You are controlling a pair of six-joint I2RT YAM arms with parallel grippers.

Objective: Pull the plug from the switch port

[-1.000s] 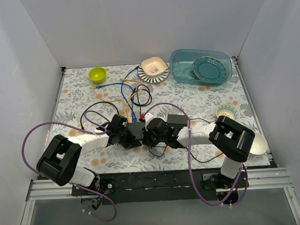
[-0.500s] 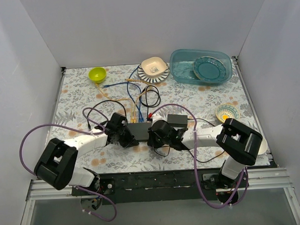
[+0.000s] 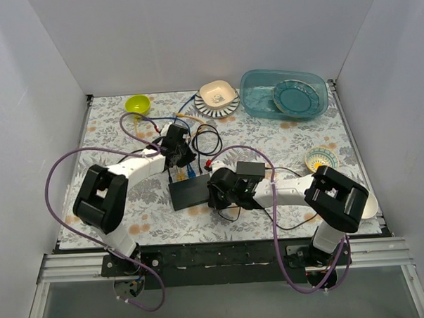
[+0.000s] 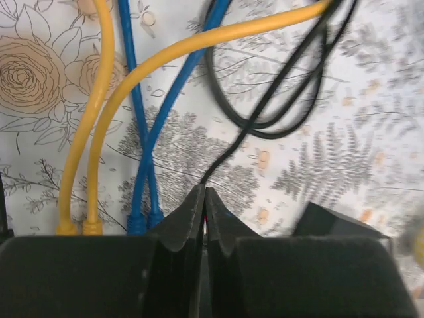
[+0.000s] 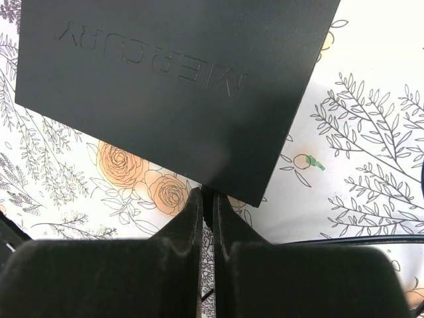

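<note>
The switch (image 3: 187, 193) is a flat black box lying tilted on the flowered cloth; its lid, embossed MERCURY, also shows in the right wrist view (image 5: 172, 86). My right gripper (image 3: 210, 191) (image 5: 207, 193) is shut on its right edge. Yellow cables (image 4: 99, 132) and blue cables (image 4: 142, 146) run toward the switch's far edge, where their plug ends pass out of sight under my left gripper. My left gripper (image 3: 186, 160) (image 4: 205, 192) sits just behind the switch, shut on nothing, above the cables. A sliver of red shows between the jaws. The sockets are hidden.
A black adapter box (image 3: 250, 169) lies right of the switch. At the back are a green bowl (image 3: 137, 104), a white square bowl (image 3: 218, 95) and a teal tub (image 3: 283, 92). A small patterned bowl (image 3: 319, 158) and a white bowl (image 3: 367, 204) sit at the right.
My left gripper left the switch's left side and swung to the cables behind it, where it is now shut on nothing. The switch shifted slightly nearer and left. The right gripper kept hold.
</note>
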